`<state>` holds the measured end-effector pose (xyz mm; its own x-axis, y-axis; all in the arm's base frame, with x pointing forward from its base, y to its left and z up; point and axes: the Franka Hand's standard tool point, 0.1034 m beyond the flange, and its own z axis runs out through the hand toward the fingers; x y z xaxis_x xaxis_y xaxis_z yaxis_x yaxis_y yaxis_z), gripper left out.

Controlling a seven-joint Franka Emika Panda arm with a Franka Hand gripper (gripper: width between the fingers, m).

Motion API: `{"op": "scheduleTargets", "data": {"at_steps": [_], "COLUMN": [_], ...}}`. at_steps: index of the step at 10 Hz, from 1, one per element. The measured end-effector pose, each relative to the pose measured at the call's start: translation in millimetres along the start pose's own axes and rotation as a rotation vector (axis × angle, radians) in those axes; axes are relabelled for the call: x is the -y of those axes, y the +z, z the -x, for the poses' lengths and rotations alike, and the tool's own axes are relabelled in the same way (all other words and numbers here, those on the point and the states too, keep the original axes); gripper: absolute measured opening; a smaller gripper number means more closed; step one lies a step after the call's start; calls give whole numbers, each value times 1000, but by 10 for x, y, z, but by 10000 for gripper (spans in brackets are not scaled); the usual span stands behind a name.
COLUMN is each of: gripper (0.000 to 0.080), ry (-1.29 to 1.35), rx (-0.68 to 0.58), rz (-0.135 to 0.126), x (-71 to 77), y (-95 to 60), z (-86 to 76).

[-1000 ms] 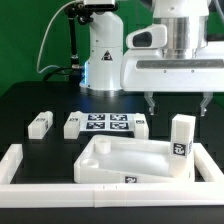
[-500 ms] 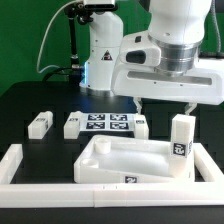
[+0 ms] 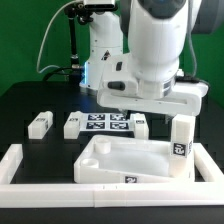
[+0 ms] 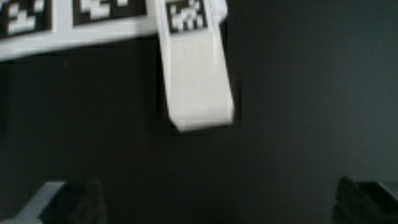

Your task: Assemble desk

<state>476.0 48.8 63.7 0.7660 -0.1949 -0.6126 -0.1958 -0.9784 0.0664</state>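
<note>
Nearest in the exterior view, the low white wall [image 3: 20, 168] runs along the front of the black table [image 3: 30, 100] and turns back at both ends. Inside it the tabletop [image 3: 135, 160] lies rim up, toward the exterior view's right, with a tag on its front edge. The upright leg [image 3: 181, 135] stands at its near corner on the exterior view's right, tag facing the camera; whether the two touch cannot be told.

Behind them comes a row across the table. The left leg [image 3: 40, 124] lies apart on the exterior view's left. The second leg [image 3: 73, 124] lies just beside the marker board [image 3: 105, 124], and the third leg [image 3: 140, 125] lies at the board's other end.

The arm [image 3: 150, 50] leans over that far row, above the third leg.

In the wrist view the gripper [image 4: 214, 205] hangs above bare table. Its fingers [image 4: 63, 200] are spread wide with nothing between them, and a leg [image 4: 196, 75] lies ahead, beside the board [image 4: 71, 20].
</note>
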Motion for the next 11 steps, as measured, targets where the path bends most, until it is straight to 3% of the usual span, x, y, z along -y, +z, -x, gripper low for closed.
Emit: {"op": "scheduleTargets", "data": {"at_steps": [4, 6, 7, 11], "gripper": [648, 648, 648, 648], "ry": [9, 31, 34, 35], "rx": [22, 85, 96, 93], "rz": [-1, -46, -65, -61], "x": [13, 92, 91, 74], "y": [29, 347, 369, 367], "z": [-81, 67, 83, 75]}}
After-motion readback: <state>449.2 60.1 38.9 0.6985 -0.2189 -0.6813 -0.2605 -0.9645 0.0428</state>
